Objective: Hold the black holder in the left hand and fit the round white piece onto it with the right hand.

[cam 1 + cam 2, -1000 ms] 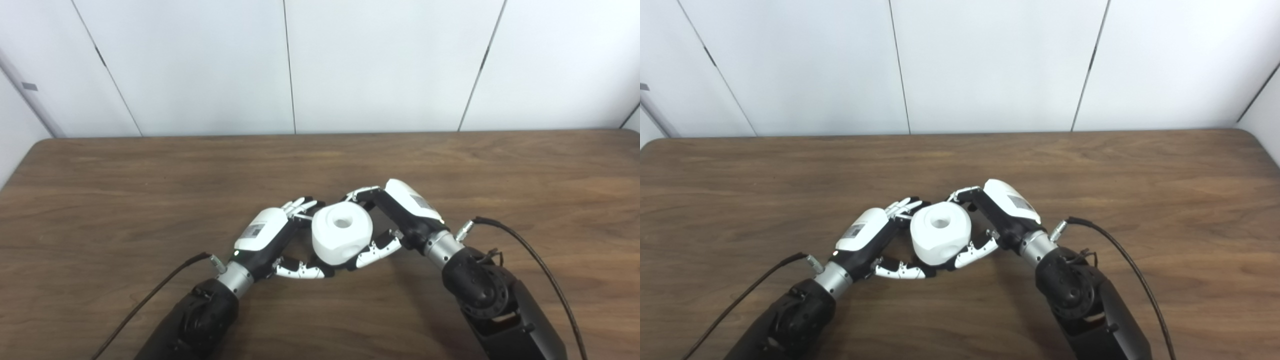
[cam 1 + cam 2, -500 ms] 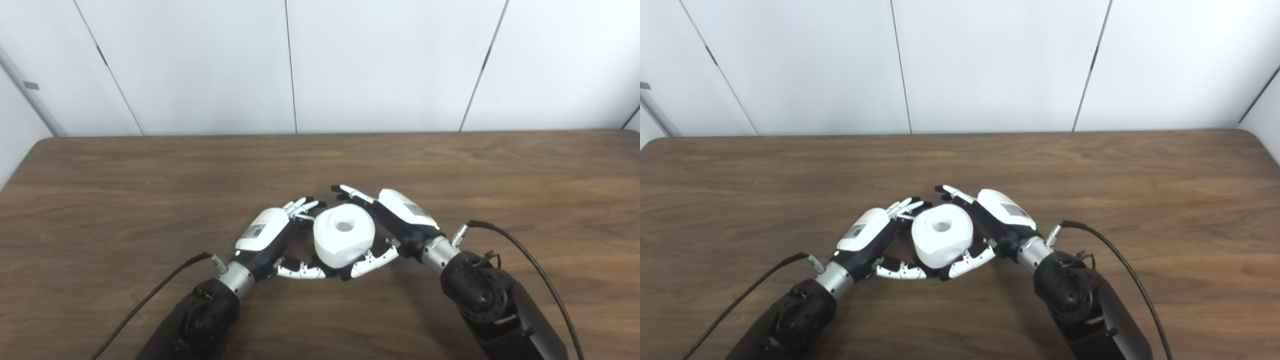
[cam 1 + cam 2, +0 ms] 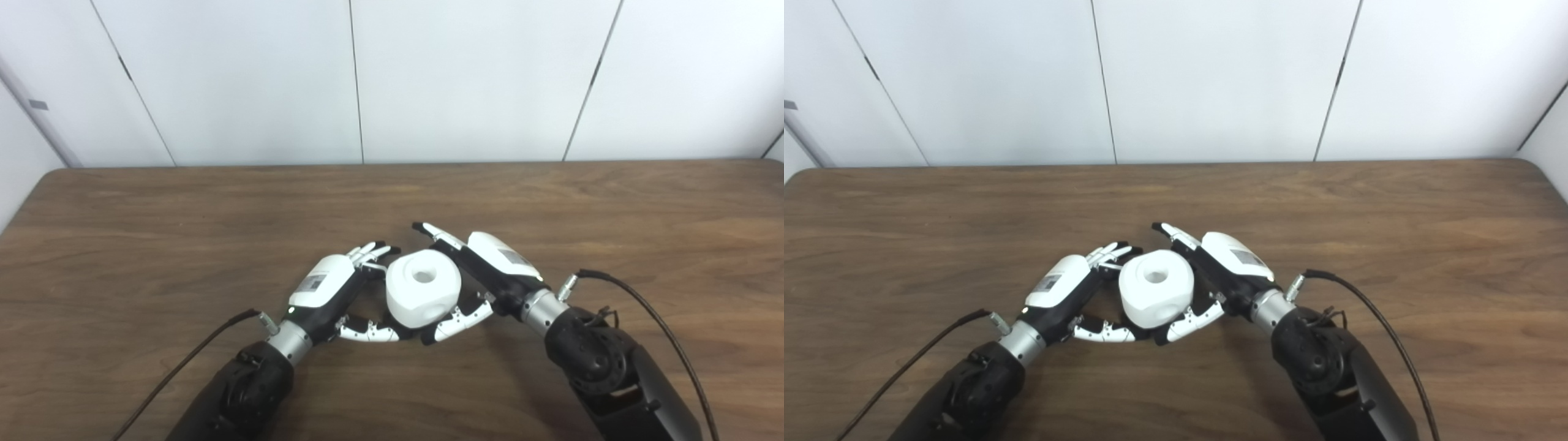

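The rounded white plastic piece with a round top hole (image 3: 422, 295) sits between both hands above the brown wooden tabletop (image 3: 153, 245). The left hand (image 3: 334, 291) cups its left side. The right hand (image 3: 490, 275) lies alongside with fingers (image 3: 436, 233) extended, thumb beneath it. The black holder is hidden.

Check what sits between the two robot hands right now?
The round white piece sits between the left robot hand and right robot hand, clear in both eye views.
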You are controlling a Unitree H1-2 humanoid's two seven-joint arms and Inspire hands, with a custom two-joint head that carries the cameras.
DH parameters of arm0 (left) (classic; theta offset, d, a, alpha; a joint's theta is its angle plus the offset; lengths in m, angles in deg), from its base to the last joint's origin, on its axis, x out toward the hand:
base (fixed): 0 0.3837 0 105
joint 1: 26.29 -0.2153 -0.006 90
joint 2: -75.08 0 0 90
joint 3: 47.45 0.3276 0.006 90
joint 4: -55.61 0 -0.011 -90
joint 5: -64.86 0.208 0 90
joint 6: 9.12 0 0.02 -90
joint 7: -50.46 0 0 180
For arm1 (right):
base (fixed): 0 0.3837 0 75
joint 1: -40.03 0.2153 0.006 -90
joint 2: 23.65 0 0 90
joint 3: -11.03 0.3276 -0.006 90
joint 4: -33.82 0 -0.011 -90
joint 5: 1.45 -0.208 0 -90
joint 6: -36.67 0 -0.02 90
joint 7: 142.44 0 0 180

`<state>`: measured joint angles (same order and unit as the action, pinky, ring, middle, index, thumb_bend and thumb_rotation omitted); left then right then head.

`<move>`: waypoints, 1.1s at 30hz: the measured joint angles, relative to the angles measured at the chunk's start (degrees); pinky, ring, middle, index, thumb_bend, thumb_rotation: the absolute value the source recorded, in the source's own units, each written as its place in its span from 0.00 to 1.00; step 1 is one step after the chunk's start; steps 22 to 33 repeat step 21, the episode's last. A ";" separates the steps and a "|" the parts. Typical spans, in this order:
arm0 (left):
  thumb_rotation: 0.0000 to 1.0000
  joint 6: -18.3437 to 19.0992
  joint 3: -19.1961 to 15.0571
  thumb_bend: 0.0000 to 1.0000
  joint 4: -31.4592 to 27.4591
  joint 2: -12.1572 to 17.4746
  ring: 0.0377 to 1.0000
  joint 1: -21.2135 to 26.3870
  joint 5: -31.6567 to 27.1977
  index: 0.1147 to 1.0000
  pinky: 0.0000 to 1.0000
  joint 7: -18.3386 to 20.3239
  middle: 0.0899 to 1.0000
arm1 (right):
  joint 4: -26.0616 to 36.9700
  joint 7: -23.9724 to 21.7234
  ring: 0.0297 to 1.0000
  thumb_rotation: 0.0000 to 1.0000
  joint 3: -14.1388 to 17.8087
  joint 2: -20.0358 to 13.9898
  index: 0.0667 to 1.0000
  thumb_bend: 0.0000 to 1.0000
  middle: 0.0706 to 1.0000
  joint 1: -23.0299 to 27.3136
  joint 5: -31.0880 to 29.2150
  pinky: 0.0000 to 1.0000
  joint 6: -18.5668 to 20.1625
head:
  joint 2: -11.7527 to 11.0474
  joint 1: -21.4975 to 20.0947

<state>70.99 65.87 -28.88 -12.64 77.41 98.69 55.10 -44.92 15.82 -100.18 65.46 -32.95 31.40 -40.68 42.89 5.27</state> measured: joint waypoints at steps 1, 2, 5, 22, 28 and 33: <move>0.06 0.01 0.00 0.52 0.00 0.00 0.98 0.00 -0.01 0.42 0.97 0.05 0.92 | 0.08 -0.59 0.91 0.29 0.01 -0.35 1.00 1.00 0.99 0.16 -0.31 0.76 -0.01 | 0.09 -0.09; 0.06 -0.02 0.00 0.52 0.00 0.00 0.97 0.01 -0.01 0.42 0.96 0.07 0.92 | 0.28 -1.43 0.93 0.28 0.02 -0.84 1.00 1.00 1.00 0.32 -0.83 0.77 0.00 | 0.00 -0.09; 0.06 -0.14 -0.04 0.52 0.01 0.01 0.97 0.05 0.02 0.42 0.96 0.05 0.92 | 1.30 -4.64 0.96 0.27 0.03 -3.09 1.00 1.00 1.00 0.94 -2.35 0.78 0.12 | -0.09 0.00; 0.06 0.18 -0.36 0.52 -0.07 0.11 0.98 0.06 0.03 0.42 0.95 0.48 0.92 | 2.87 -9.12 0.99 0.13 6.14 -9.03 1.00 0.97 1.00 -0.11 -8.18 0.80 1.26 | 0.00 -0.09; 0.06 0.18 -0.36 0.52 -0.07 0.11 0.98 0.06 0.03 0.42 0.95 0.48 0.92 | 2.87 -9.12 0.99 0.13 6.14 -9.03 1.00 0.97 1.00 -0.11 -8.18 0.80 1.26 | 0.00 -0.09; 0.06 0.18 -0.36 0.52 -0.07 0.11 0.98 0.06 0.03 0.42 0.95 0.48 0.92 | 2.87 -9.12 0.99 0.13 6.14 -9.03 1.00 0.97 1.00 -0.11 -8.18 0.80 1.26 | 0.00 -0.09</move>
